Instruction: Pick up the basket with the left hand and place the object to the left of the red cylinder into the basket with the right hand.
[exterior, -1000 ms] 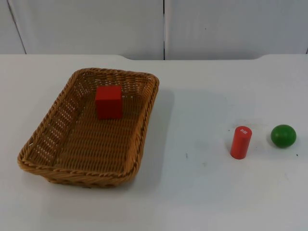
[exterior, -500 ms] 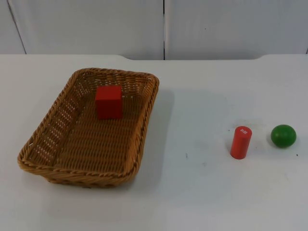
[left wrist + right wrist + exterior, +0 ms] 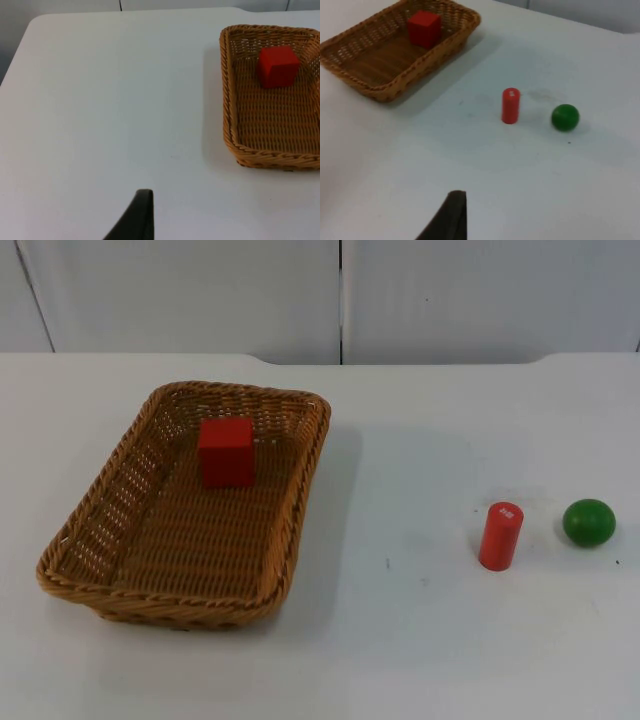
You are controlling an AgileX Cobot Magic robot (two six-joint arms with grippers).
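From my station I see the basket as a shallow rectangular tray of tightly woven tan wicker, with a braided rim and open slats along its walls. It sits flat on the white desk, whose top is smooth and matte. Inside it, against the far wall, sits the red cube, plain-faced and sharp-edged, resting square on the woven floor.

Well apart from the basket stands the red cylinder, a short upright peg with a pale mark on its top face. Just beside it, not touching, lies the green ball, smooth and evenly coloured.

The left tool shows me one black fingertip hanging above bare desk. The basket lies ahead of that tool and off to one side, well apart from it, with the cube at its far end. I cannot tell how wide the left tool stands (a single fingertip gives me nothing to judge by), and it has hold of nothing that I can see.

The right tool likewise shows one dark fingertip over bare desk. The cylinder and the ball stand ahead of it, the basket further off, beyond the cylinder. I cannot tell its spread either.
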